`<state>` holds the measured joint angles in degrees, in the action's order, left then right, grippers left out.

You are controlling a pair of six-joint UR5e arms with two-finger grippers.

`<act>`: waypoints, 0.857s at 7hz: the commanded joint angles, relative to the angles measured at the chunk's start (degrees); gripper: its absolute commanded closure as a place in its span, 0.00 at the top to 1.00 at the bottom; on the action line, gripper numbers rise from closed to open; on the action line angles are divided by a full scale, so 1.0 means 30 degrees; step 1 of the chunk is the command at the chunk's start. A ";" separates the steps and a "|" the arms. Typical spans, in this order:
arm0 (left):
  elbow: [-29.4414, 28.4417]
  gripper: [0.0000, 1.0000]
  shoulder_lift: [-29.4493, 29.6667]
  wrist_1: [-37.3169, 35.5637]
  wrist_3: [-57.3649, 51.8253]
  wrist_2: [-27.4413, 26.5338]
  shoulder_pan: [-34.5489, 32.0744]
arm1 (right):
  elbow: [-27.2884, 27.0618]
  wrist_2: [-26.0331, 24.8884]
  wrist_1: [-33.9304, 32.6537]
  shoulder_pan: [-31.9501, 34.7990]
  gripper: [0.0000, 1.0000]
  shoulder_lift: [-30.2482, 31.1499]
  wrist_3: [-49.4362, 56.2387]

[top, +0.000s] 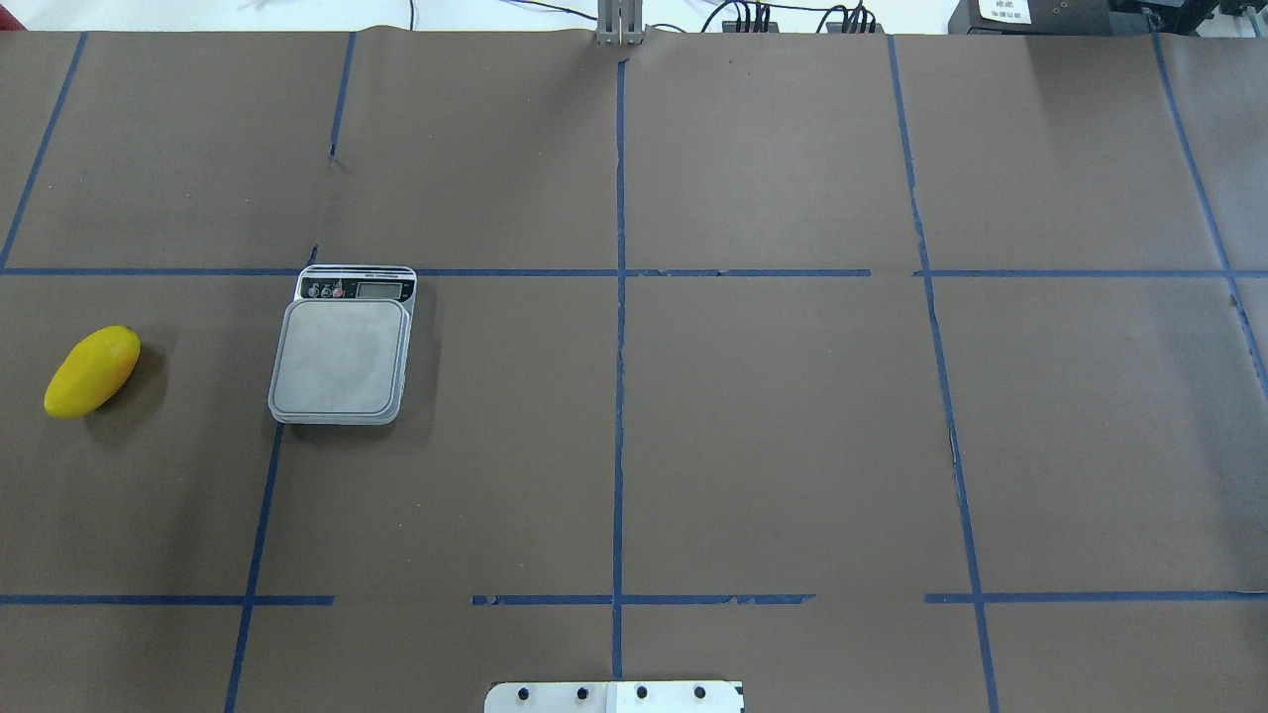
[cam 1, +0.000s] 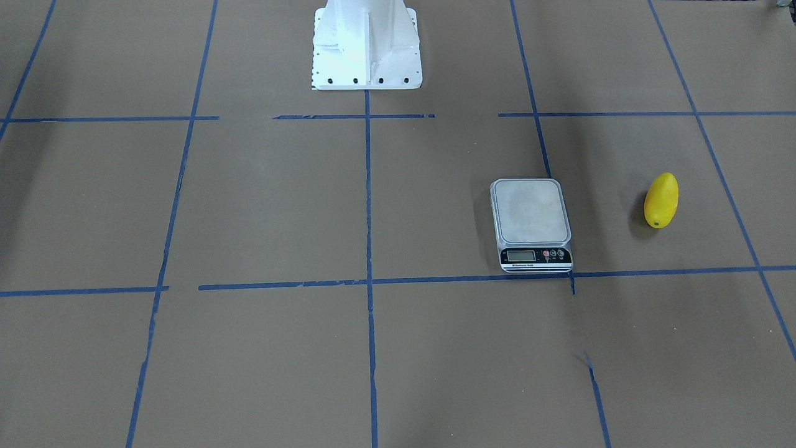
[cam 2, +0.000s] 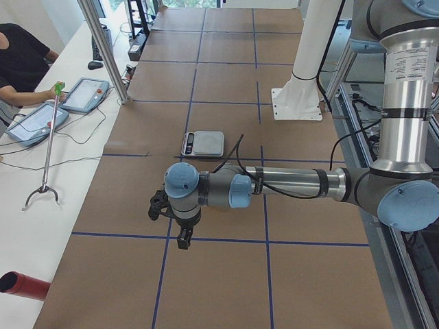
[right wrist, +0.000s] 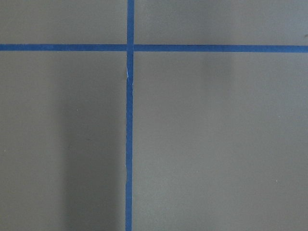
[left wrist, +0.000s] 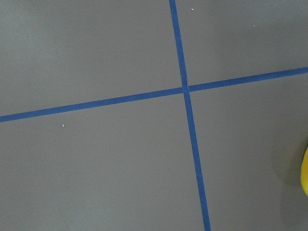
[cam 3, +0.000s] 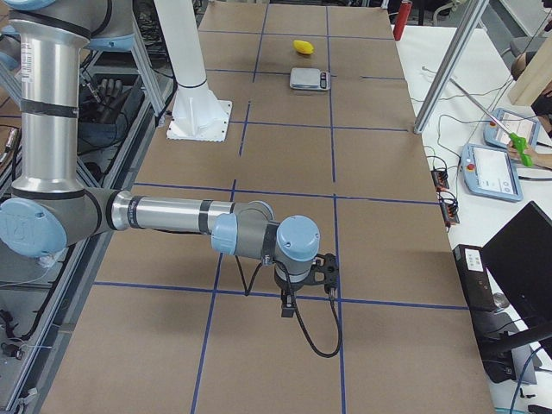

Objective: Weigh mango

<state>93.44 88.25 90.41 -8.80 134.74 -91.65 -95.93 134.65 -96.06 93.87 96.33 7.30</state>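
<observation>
Mango-weighing has not started, judging by how things lie. The left end effector [cam 2: 156, 207] hangs above the desk [top: 792, 446] and shows only in the side view, so I cannot tell how far its jaws are parted. The same goes for the right end effector [cam 3: 328, 269], which is well away at the other end of the desk. Neither has hold of the fruit.

Its wrist camera catches only a yellow sliver at the picture's edge, so the left arm seems to be the nearer one. The scale [top: 342, 356] has a bare platform. The whole job is left: reach, grasp, lift across and set down on the platform.

The mango [top: 92, 371] lies on its side on the desk, on the robot's left of the scale and apart from it. Its long axis runs diagonally. The end with the dark dot points away from the robot and slightly toward the scale.
</observation>
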 commanded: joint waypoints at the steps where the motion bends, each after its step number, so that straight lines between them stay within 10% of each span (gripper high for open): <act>1: -0.0120 1.00 -0.0003 0.0098 -0.0111 0.0085 0.0022 | -0.0017 0.0000 0.0000 0.0000 1.00 0.0000 0.0000; 6: 0.3097 1.00 0.0788 0.0214 0.3507 0.0114 0.0837 | 0.0013 0.0000 0.0000 0.0000 1.00 0.0000 0.0000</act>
<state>100.39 90.47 90.73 -2.98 134.90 -90.50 -95.92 134.65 -96.06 93.87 96.33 7.29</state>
